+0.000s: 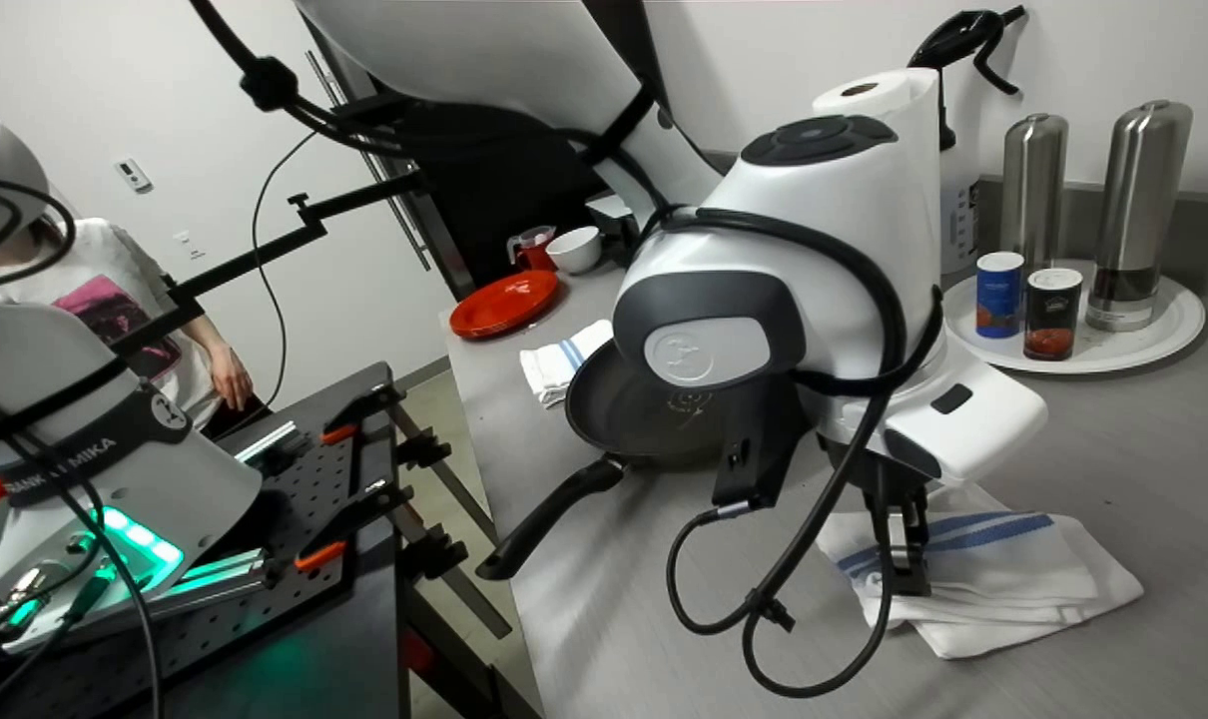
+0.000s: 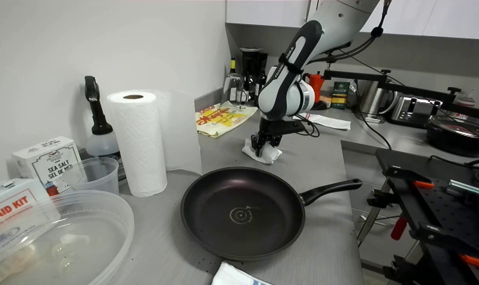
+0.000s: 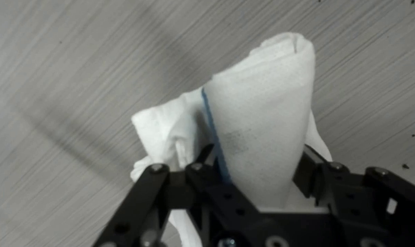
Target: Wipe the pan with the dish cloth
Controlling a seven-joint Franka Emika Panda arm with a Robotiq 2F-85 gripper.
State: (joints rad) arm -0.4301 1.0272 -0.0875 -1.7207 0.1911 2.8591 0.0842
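Observation:
The dish cloth is white with blue stripes and lies folded on the grey counter in an exterior view (image 1: 1013,579). It also shows, rumpled, in an exterior view (image 2: 269,155) and in the wrist view (image 3: 262,99), where it bears a small dark smudge. My gripper (image 3: 257,154) is down at the cloth; its fingers stand apart on either side of a folded part of it. The near fingertip's lower end shows in front of the cloth. The black frying pan (image 2: 239,190) lies flat on the counter, apart from the gripper. It is partly hidden behind the arm in an exterior view (image 1: 624,419).
Another white, blue-striped cloth (image 1: 564,361) lies beyond the pan. A paper towel roll (image 2: 138,146), spray bottle (image 2: 101,138) and clear tub (image 2: 116,237) stand along the wall. A white plate (image 1: 1163,345) holds shakers and mills. The pan handle (image 2: 330,189) points toward the counter edge.

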